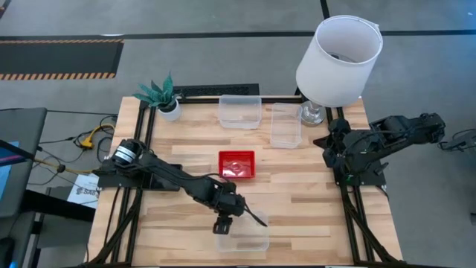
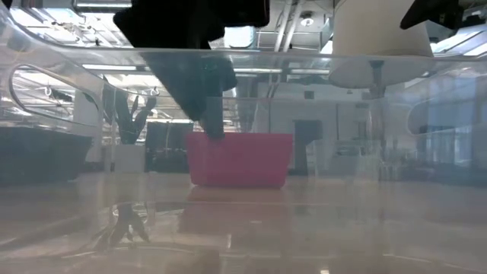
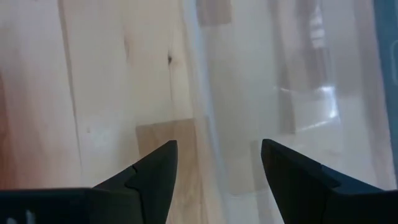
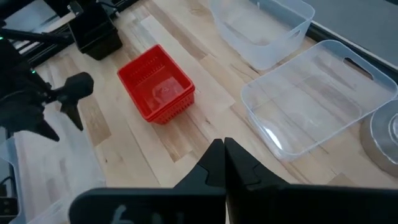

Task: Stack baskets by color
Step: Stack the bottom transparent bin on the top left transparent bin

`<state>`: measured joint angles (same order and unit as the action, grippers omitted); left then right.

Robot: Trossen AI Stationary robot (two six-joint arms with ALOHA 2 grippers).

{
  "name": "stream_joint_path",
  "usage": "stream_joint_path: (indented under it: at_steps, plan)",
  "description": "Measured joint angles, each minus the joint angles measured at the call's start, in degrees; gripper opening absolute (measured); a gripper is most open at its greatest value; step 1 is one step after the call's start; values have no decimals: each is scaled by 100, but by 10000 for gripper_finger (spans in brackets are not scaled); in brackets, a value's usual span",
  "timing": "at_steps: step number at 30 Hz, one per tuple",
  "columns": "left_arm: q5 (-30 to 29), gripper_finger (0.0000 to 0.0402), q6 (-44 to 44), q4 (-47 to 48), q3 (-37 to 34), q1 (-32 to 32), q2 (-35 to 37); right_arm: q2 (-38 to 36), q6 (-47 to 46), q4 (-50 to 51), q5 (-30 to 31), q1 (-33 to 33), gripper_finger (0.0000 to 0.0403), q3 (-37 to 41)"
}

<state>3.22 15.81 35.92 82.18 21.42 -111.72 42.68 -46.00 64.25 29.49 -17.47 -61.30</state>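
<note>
A red mesh basket stands at the table's middle. Two clear baskets stand side by side at the far edge. A third clear basket sits at the near edge, and the low view looks through its walls. My left gripper hangs open over that basket's left wall, pointing steeply down. One finger is over the wood outside and the other over the basket's inside. My right gripper waits shut, raised at the table's right side. A black basket stands at the table's left side, by the left arm's base.
A lamp with a white shade stands at the far right corner, close to the clear baskets. A small potted plant stands at the far left. Black frame rails run along the table's left and right sides.
</note>
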Motion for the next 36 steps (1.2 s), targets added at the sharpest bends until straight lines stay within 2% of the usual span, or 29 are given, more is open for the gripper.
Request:
stream_joint_path:
  at_steps: [3,5,8,11,12,16,22,27,32,36]
  plan:
    - [-4,208,154,30,-89,-7,0,0,8,2,-68,-2,7,0]
    - [0,184,272,11,-89,-23,0,2,83,7,-99,0,7,0]
    - [-3,119,321,9,-69,-61,0,0,151,7,-104,0,7,0]
    - [14,30,555,21,88,-147,0,0,228,4,-104,0,7,0]
    - [53,16,612,42,170,-185,0,1,260,2,-105,0,7,0]
    - [30,2,434,365,720,-331,66,2,297,0,-107,0,7,0]
    - [-528,0,-200,1971,2069,-517,195,2,444,-25,-107,0,7,0]
    - [-842,0,-335,2431,2860,-626,198,2,555,-70,-104,0,7,0]
    - [-851,0,-419,2410,3188,-669,203,4,555,-68,-107,-4,7,0]
    - [-621,0,-410,2541,3196,-684,200,4,553,-70,-111,-4,7,0]
